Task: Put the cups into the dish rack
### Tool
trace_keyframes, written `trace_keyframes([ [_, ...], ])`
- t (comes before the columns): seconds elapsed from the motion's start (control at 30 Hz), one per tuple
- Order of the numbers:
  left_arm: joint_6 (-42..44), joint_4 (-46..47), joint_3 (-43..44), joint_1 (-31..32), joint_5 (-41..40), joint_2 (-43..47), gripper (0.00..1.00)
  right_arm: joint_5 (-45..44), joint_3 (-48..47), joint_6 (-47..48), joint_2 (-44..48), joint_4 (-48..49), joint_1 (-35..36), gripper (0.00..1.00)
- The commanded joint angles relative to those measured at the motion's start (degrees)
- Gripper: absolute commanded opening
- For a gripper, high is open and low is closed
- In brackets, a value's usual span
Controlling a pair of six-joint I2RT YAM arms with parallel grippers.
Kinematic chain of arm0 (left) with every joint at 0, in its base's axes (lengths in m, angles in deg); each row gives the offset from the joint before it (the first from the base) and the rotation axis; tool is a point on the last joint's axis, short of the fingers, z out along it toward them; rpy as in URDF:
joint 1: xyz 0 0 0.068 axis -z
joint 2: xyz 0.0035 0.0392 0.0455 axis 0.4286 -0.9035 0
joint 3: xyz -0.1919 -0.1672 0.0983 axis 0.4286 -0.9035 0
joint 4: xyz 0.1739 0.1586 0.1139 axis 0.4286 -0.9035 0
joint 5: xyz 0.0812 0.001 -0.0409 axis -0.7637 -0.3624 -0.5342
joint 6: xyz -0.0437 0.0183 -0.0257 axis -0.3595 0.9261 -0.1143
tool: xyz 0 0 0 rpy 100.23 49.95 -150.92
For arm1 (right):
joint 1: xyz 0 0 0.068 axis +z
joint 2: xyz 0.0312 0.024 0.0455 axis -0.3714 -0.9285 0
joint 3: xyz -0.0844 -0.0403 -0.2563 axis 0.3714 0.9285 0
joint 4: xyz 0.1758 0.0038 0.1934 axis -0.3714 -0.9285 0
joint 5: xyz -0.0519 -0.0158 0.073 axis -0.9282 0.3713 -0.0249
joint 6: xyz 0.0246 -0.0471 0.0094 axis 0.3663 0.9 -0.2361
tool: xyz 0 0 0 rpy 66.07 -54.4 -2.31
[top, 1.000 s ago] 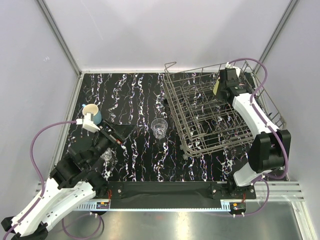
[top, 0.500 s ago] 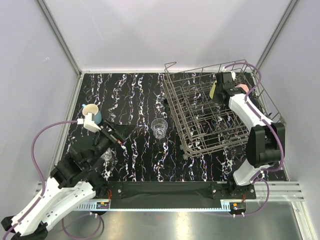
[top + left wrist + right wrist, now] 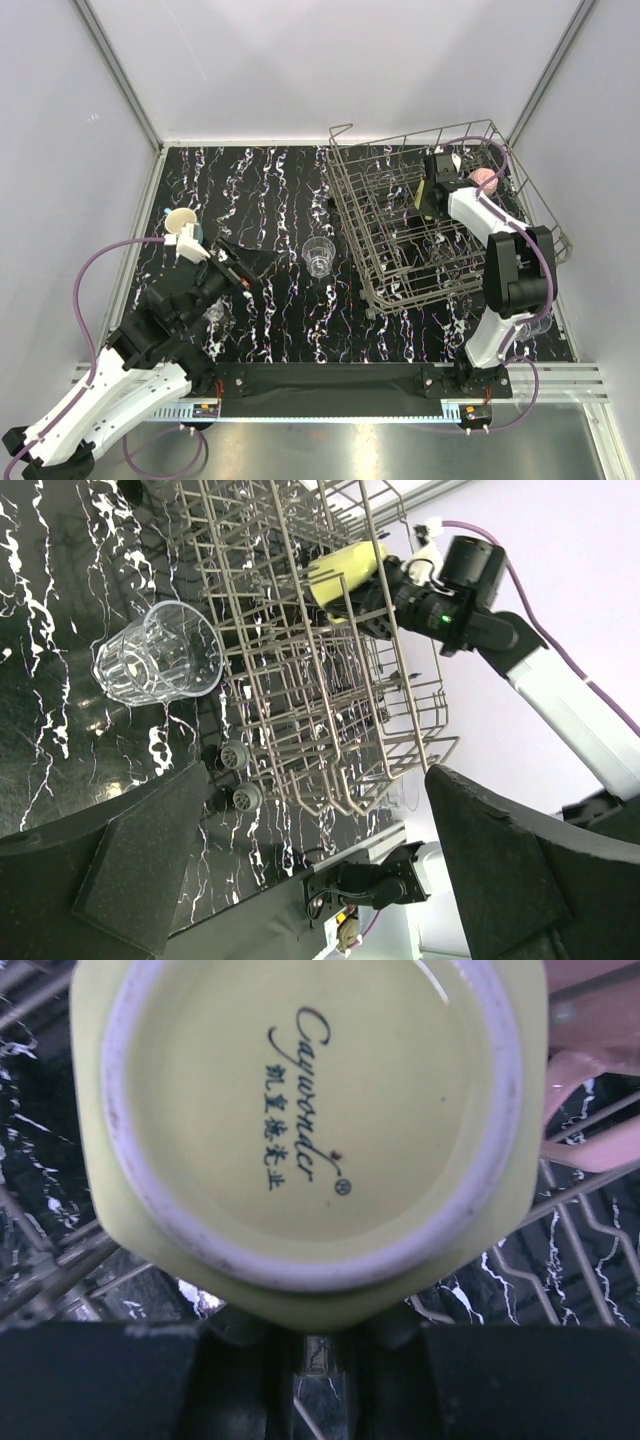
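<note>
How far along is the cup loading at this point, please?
Done: a pink mug sits in the dish rack. In hand: the right gripper holds a yellow mug over the rack. Remaining: at least a clear glass and a blue mug on the table.

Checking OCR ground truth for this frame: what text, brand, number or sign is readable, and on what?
"Caywonder", in script, on the underside of the yellow mug, right wrist view.
A circled "R" mark just below and to the right of that word, on the same base.
A row of Chinese characters under the brand word: too small to read with certainty.
Top and left wrist views: no legible text.
</note>
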Motion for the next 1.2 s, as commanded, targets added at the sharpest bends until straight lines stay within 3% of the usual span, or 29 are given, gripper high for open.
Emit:
trace_keyframes([
  [0.0,0.1,1.0,2.1,0.2,1.8,-1.3,0.97,-0.3,-4.0,-0.6,-1.3,3.9,0.1,0.0],
  [0.17,-0.5,-0.1,2.6,0.2,1.8,-1.4,0.97,0.2,-5.4,-1.2,-3.8,2.0,0.1,0.06],
  [0.4,-1.2,-0.1,2.2,0.2,1.5,-2.1,0.97,2.4,-4.5,-3.2,-3.1,0.2,0.1,0.22],
  [0.63,-0.4,0.1,2.9,0.2,2.3,-3.5,0.96,2.2,-2.9,-3.6,1.1,-1.9,0.0,0.56],
  [0.93,1.0,-1.6,3.7,0.2,0.8,-4.1,0.96,3.6,-5.1,-2.4,8.4,-7.7,0.1,0.74],
  [1.17,3.0,-3.4,5.8,0.2,-0.5,-6.0,0.96,7.8,-2.9,-2.8,20.6,-9.8,0.1,0.82],
])
